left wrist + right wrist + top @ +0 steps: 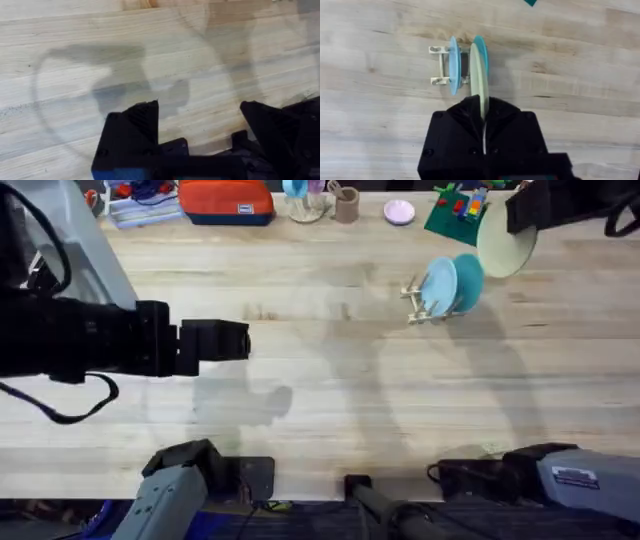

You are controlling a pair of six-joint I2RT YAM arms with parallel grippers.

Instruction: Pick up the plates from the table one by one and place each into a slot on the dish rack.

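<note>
— Right end effector (484, 127)?
— Clenched on the pale yellow plate (479, 75), held on edge between the black fingers. Seen from overhead up near the far right of the tabletop (330, 380), plate (505, 245) raised above and just beyond the dish rack (425, 305).

— And the rack?
— Small wooden one, standing on the tabletop right of centre. Already carrying two plates upright in its slots — a light blue plate (438, 286) toward the left, a teal plate (468, 280) just beside it on the right. In the right wrist view, yellow plate lined up edge-on close to the teal one (481, 47), light blue one (454, 65) next over.

— Left end effector (200, 120)?
— Released, black fingers (132, 125) spread apart, nothing between them but bare wood and shadow. Overhead, hovering at the left side (215, 340), well apart from the rack.

— Anything else?
— Clutter along the far edge — an orange case (226, 200), a small pink dish (399, 212), a green board (455, 212) with coloured bits.
</note>
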